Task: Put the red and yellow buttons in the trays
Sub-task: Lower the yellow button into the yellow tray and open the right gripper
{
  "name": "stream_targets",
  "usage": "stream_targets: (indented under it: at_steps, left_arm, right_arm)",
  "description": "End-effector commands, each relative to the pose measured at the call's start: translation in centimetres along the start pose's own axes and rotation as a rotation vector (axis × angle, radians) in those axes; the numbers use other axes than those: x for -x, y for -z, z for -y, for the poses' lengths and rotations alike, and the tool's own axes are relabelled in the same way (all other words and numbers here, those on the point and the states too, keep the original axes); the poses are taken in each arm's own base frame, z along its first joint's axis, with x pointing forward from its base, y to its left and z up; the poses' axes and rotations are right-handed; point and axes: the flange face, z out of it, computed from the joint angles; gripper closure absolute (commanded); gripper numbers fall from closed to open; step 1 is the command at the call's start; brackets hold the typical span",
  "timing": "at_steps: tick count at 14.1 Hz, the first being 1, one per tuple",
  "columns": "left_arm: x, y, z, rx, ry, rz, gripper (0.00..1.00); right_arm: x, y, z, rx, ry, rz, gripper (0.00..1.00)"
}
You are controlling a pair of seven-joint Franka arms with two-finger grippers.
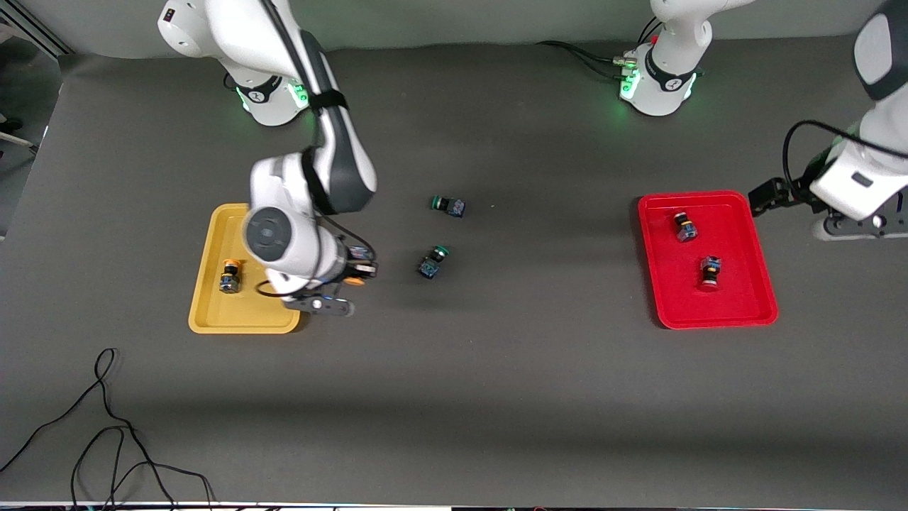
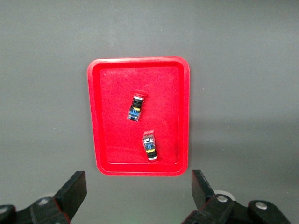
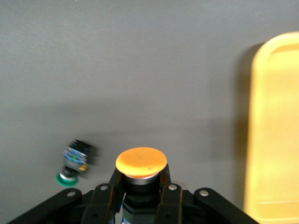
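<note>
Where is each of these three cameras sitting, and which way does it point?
Front view: high across the table, facing both arms; right end effector holds a yellow button beside the yellow tray.
Left wrist view: looks down past the open left end effector onto the red tray.
Right wrist view: looks past its held yellow button.
Front and left wrist views both show the red tray.

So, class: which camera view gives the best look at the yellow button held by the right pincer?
The right wrist view: the held button fills the foreground, its orange-yellow cap clear between the right pincer fingers. The front view shows only a small orange speck beside the yellow tray, mostly hidden by the arm. The left wrist view does not show it.
</note>
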Motion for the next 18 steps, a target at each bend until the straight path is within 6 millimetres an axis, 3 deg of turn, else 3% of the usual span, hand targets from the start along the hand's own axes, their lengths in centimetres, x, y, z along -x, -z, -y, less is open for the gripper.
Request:
stream_targets:
  at_steps: [1,3,6,9,12,13,14,15,18]
  left_arm:
    - [2.1,1.7,-0.1,0.021,-0.005,-0.024,0.00]
    - [1.9,2.3,0.0,0.022,-0.001,-0.035,0.00]
    - [1.2,2.9,-0.5,0.018,0.005,-0.008,0.00]
    - [-1.3,3.7,-0.3,-0.007,-0.005,-0.013,0.00]
    - [-1.9,4.3,-0.1,-0.043,-0.002,0.000,0.00]
    - [-1.7,4.2,-0.1,-0.047,0.003,0.016,0.00]
    - [-1.5,4.2,0.0,-0.048,0.009,0.027,0.00]
    - [-1.4,4.1,0.0,-0.048,0.011,0.035,0.00]
    - [-1.1,4.5,-0.1,-0.036,0.010,0.027,0.00]
  right_arm:
    - [-0.6,1.1,-6.5,0.033,0.123,0.011,0.93]
    - [-1.9,1.2,-12.8,0.047,0.213,0.003,0.93]
    - [-1.7,-4.2,-18.6,0.071,0.228,-0.078,0.93]
    - [-1.2,-9.5,-19.8,0.030,0.240,-0.103,0.93]
    - [-1.5,-11.7,-20.8,0.012,0.239,-0.099,0.90]
    - [-1.5,-11.6,-20.7,0.010,0.241,-0.098,0.66]
    - [-1.5,-11.6,-20.7,0.008,0.238,-0.096,0.14]
    - [-1.7,-11.4,-20.7,0.005,0.228,-0.101,0.00]
    - [-1.8,-9.7,-19.9,-0.036,0.196,-0.088,0.00]
